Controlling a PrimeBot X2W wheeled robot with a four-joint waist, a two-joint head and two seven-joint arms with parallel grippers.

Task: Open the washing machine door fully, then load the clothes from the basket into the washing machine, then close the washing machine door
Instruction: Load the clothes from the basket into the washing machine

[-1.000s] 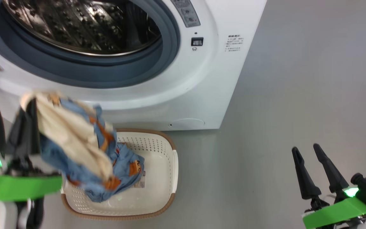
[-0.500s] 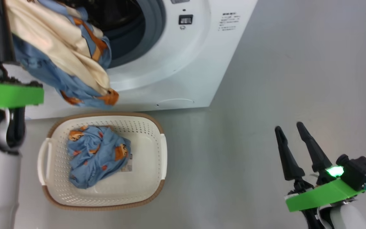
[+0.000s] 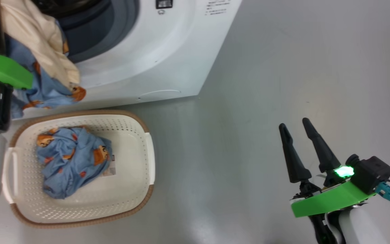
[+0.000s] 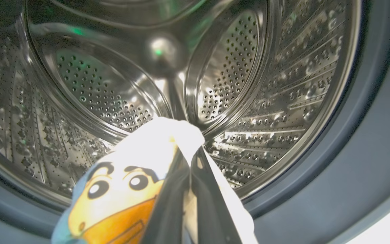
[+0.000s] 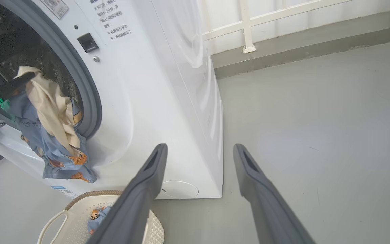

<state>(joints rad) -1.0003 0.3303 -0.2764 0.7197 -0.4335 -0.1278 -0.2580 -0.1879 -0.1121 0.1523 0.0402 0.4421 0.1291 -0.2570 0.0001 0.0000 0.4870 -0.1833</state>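
Bright, even light here; soft glare on the grey floor (image 3: 283, 67), hard glints across the steel drum (image 4: 113, 101), nearest clothes (image 4: 130, 176) washed-out and blurred

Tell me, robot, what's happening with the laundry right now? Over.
Left hand shut on cream and blue clothes at the open drum. Right hand open, empty, over floor. One blue garment in basket. Nothing blocking the drum.

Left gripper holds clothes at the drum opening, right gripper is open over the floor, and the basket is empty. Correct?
Not quite: the basket is not empty. The head view shows a blue garment lying in it. The rest holds: the left gripper shut on the clothes at the drum, the right gripper open over the floor.
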